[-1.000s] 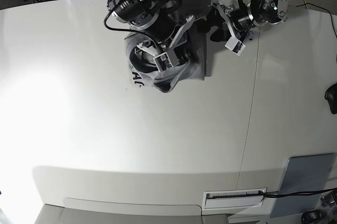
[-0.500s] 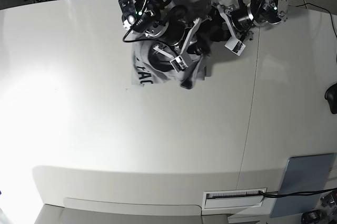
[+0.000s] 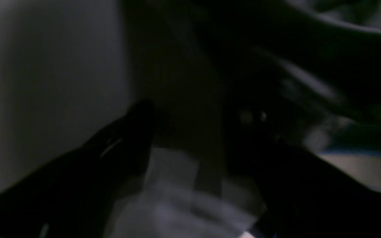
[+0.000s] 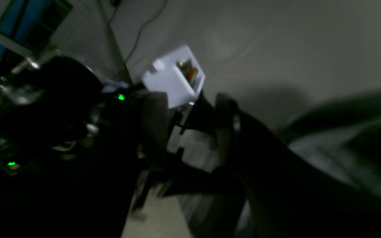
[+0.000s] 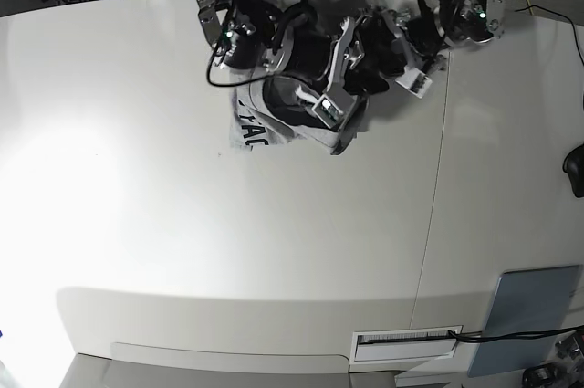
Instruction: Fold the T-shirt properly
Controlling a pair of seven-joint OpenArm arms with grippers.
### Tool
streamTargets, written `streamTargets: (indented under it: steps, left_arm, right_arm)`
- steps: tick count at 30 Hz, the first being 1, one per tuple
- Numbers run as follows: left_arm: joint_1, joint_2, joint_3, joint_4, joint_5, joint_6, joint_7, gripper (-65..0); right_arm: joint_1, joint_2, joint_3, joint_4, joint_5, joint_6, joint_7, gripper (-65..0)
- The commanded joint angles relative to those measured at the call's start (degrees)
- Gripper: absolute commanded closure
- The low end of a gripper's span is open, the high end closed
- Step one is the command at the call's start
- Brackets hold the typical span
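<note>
- The T-shirt (image 5: 274,128) lies bunched at the table's (image 5: 182,224) far edge, lettering on its left.
- The right gripper (image 5: 339,78) hovers over it, jaws parted, apparently empty; dragging cloth would spoil the fold.
- The left gripper (image 5: 401,55), partly open and empty, sits close, risking collision.

T-shirt (image 5: 260,130): heather-grey, black block lettering showing at its left edge; bunched in a crumpled heap, lying at the table's far edge.

The T-shirt (image 5: 274,128) lies bunched on the table's (image 5: 182,251) far side, under the right hand (image 5: 339,96).
</note>
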Motion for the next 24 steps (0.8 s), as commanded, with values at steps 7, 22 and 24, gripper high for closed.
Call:
streamTargets:
  steps: [7,22,24]
  left_arm:
    - [0.4,-0.5,-8.5,5.9,-7.2,-1.1,0.7,-31.9]
    - [3.1,-0.5,3.0,15.8,-14.4,-5.7,9.4,-31.9]
    - [3.0,-0.5,5.8,15.8,-14.4,-5.7,9.4,-31.9]
  right_arm:
    - [0.5,1.6,0.1,10.2,-19.8,-8.3,1.3,-23.8]
    - [-1.0,12.6,27.9,10.5,-29.3,-16.9,1.3,-23.8]
    - [-1.9,13.7,31.3,10.5,-29.1,-16.9,1.4,-23.8]
